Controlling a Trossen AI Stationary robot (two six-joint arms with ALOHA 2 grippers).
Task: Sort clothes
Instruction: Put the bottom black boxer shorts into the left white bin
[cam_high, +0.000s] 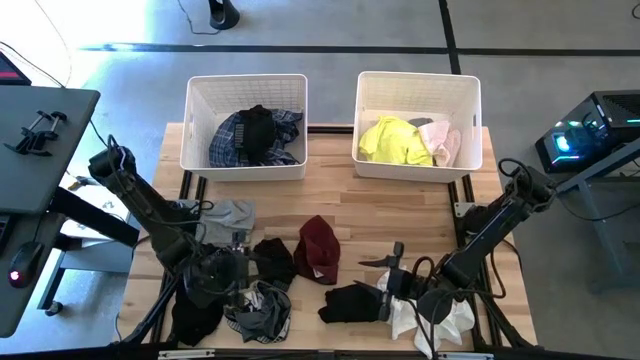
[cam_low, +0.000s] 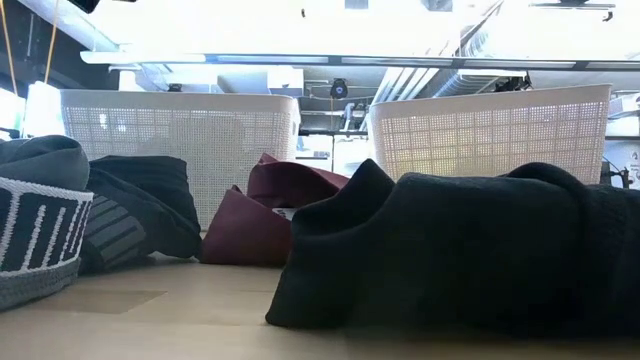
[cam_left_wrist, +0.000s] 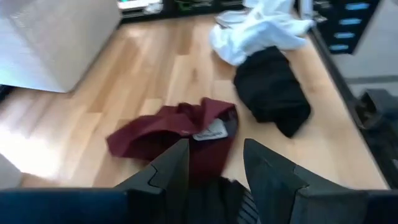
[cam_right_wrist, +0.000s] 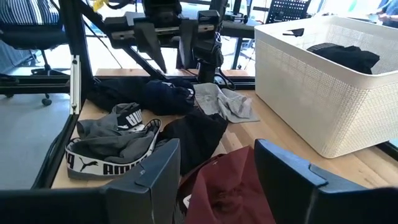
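Note:
Loose clothes lie on the wooden table: a maroon piece (cam_high: 318, 248), a black one (cam_high: 272, 260), a grey one (cam_high: 232, 215), a grey piece with a lettered waistband (cam_high: 260, 312), a black piece (cam_high: 350, 300) and a white one (cam_high: 440, 322). My left gripper (cam_high: 243, 268) (cam_left_wrist: 214, 152) is part open above the black piece and points at the maroon one. My right gripper (cam_high: 385, 262) (cam_right_wrist: 217, 155) stands part open to the right of the maroon piece (cam_right_wrist: 230, 186) and faces it. Neither gripper shows in the low view.
At the far edge stand two white bins. The left bin (cam_high: 245, 88) holds plaid and black clothes (cam_high: 255, 135). The right bin (cam_high: 418, 82) holds a neon yellow piece (cam_high: 393, 140) and a pale pink one (cam_high: 442, 142). Bare wood lies between the bins and the loose clothes.

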